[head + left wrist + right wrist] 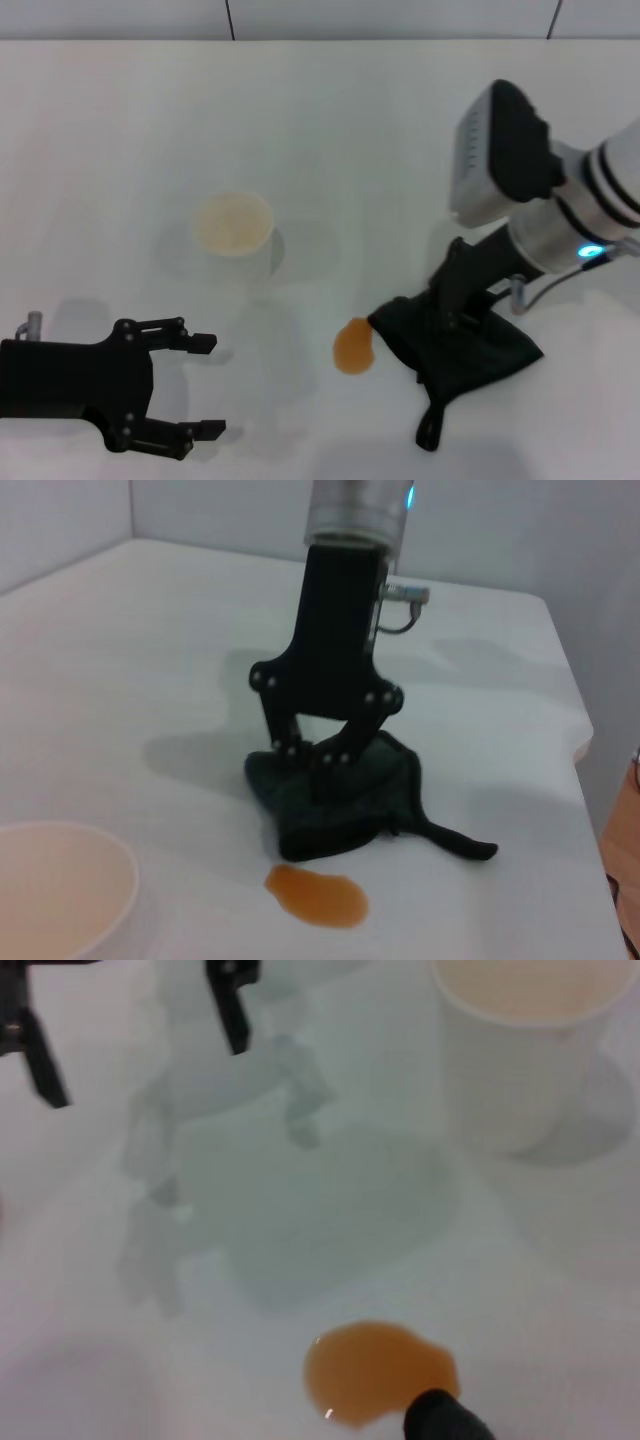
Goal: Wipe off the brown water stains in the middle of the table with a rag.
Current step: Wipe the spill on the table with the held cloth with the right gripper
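Note:
The brown water stain (353,346) is a small orange-brown blotch on the white table (120,120), just left of the dark rag (480,352). My right gripper (441,318) stands on the rag's left part, shut on the cloth. The left wrist view shows the right gripper (316,757) pinching the rag (345,805), with the stain (317,896) a short gap in front of the cloth. In the right wrist view the stain (375,1371) lies next to a rag corner (446,1421). My left gripper (210,387) rests open at the front left.
A white paper cup (234,227) stands upright left of centre, behind and left of the stain; it also shows as the cup (55,885) and the cup (525,1040). The rag's narrow tail (431,425) trails toward the table's front edge.

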Tool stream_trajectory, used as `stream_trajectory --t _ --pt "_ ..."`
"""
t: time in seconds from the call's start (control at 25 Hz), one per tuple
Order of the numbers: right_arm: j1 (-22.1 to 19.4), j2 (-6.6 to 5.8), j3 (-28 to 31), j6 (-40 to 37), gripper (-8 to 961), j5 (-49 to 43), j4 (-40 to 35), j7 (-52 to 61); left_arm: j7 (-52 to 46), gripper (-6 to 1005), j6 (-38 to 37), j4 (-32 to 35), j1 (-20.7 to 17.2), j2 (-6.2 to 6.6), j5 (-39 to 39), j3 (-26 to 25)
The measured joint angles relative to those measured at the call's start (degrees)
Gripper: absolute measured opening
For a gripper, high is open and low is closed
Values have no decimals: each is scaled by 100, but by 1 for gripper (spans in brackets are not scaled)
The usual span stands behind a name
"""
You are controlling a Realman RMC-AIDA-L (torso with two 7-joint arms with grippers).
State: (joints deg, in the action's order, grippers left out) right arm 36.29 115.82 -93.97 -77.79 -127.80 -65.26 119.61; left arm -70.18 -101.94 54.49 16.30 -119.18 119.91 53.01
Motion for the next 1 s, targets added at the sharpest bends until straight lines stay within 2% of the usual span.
stream_trajectory --t 0.32,0.44,0.68,0.84,1.0 --pt "397 27 -525 782 85 277 369 18 222 888 15 22 -248 21 -134 -24" --pt "464 27 -757 780 85 464 374 20 224 888 6 37 -262 25 -135 -35" --pt "614 28 -1603 660 85 1108 412 -88 224 888 -1 49 -268 33 -135 -38" --pt "644 28 -1795 387 84 1617 425 -309 225 888 -6 54 -270 36 -164 -37" --pt "641 26 -1777 405 84 1711 444 -419 224 888 -11 54 -285 35 -183 -37"
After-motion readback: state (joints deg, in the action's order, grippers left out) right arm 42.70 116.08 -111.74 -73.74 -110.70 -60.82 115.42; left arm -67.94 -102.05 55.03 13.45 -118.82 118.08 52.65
